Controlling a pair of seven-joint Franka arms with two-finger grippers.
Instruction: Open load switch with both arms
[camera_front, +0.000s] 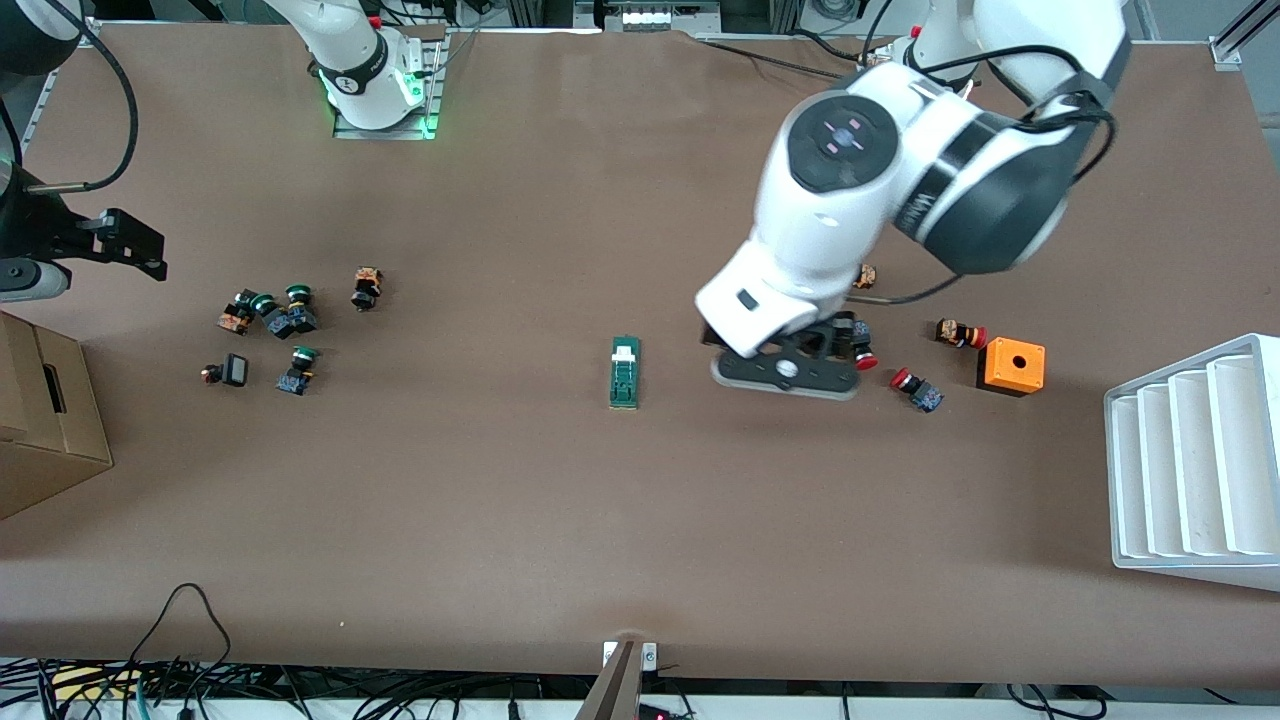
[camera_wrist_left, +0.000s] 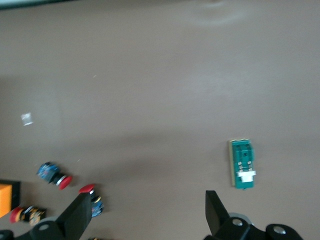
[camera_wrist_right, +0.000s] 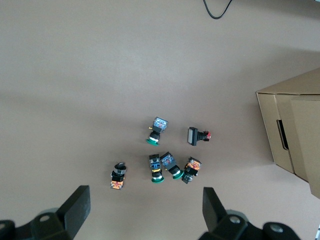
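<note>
A brown tabletop (camera_front: 560, 500) carries scattered parts. Toward the right arm's end, a cluster of green-capped push buttons (camera_front: 285, 315) lies near a cardboard box (camera_front: 45, 425) at the table's edge, with a small black switch (camera_front: 232, 371) just beside the cluster. Toward the left arm's end sits an orange box (camera_front: 1011, 366) with a round hole in its top, red-capped push buttons (camera_front: 917, 388) lying near it, and a white ribbed rack (camera_front: 1195, 465) at the table's edge. Cables (camera_front: 180, 680) trail along the tabletop's edge nearest the front camera.

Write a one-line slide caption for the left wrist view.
Open left hand hovers above the table beside the green load switch, red push buttons nearby.
</note>
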